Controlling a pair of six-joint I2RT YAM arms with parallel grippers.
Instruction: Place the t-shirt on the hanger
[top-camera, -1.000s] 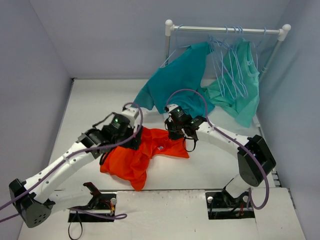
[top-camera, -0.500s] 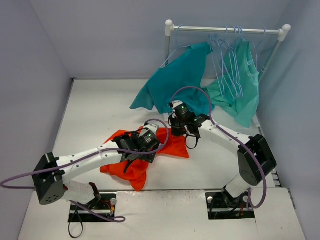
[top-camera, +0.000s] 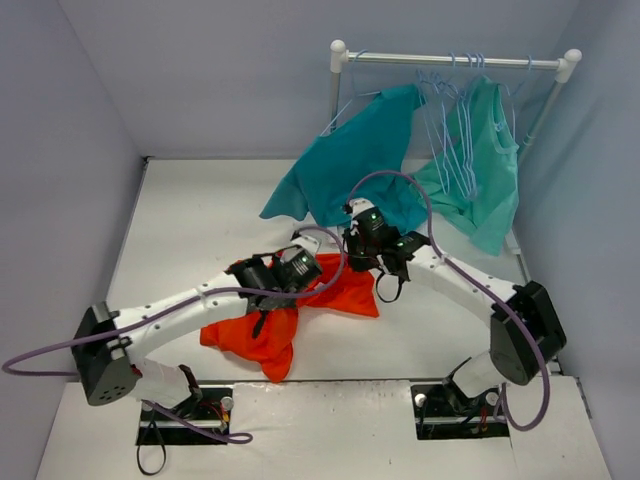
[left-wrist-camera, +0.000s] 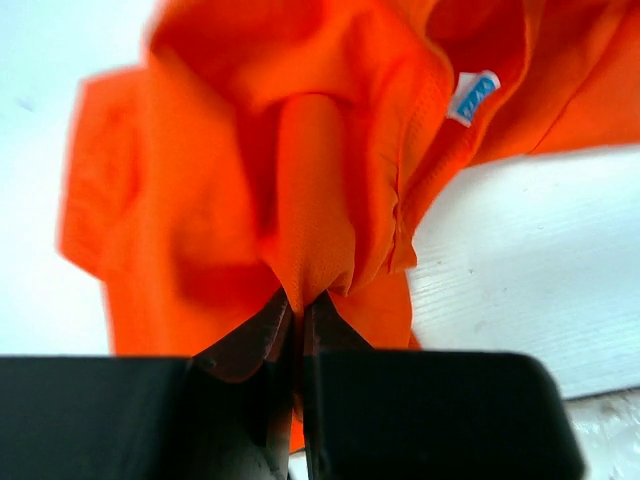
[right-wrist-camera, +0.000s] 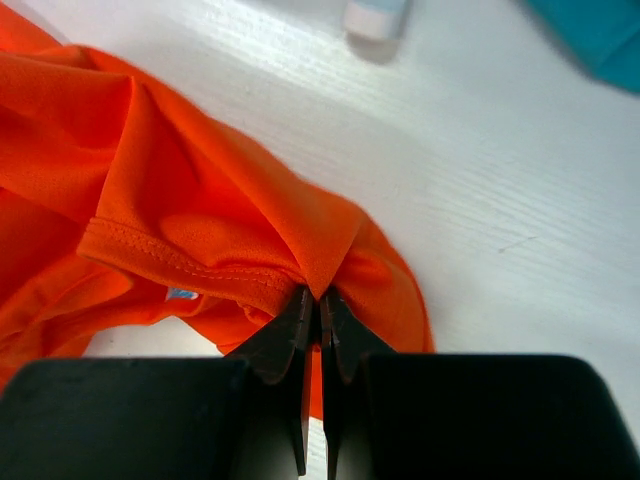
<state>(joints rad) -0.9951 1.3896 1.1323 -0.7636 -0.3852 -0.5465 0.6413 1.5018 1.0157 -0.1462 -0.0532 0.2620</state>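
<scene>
Garments number three: one orange t-shirt (top-camera: 258, 338) crumpled on the worktop (top-camera: 190, 220), left claw (left-wrist-camera: 297, 305) and right claw (right-wrist-camera: 320, 300) each pinched tight on its folds; teal shirt (top-camera: 350, 165) and green garment (top-camera: 485, 195) drape the rail (top-camera: 420, 59) among several pale hangers (top-camera: 462, 130), too tangled to count.

My left gripper (left-wrist-camera: 297, 300) is no longer spread open over the left part of the t-shirt (top-camera: 347, 293). It now sits further right, close beside my right gripper (right-wrist-camera: 320, 297), with its jaws pinched together on a fold of cloth near the neck. My right gripper is now slightly nearer the table's (top-camera: 190, 215) far edge, and the cloth it grips comes with it.
</scene>
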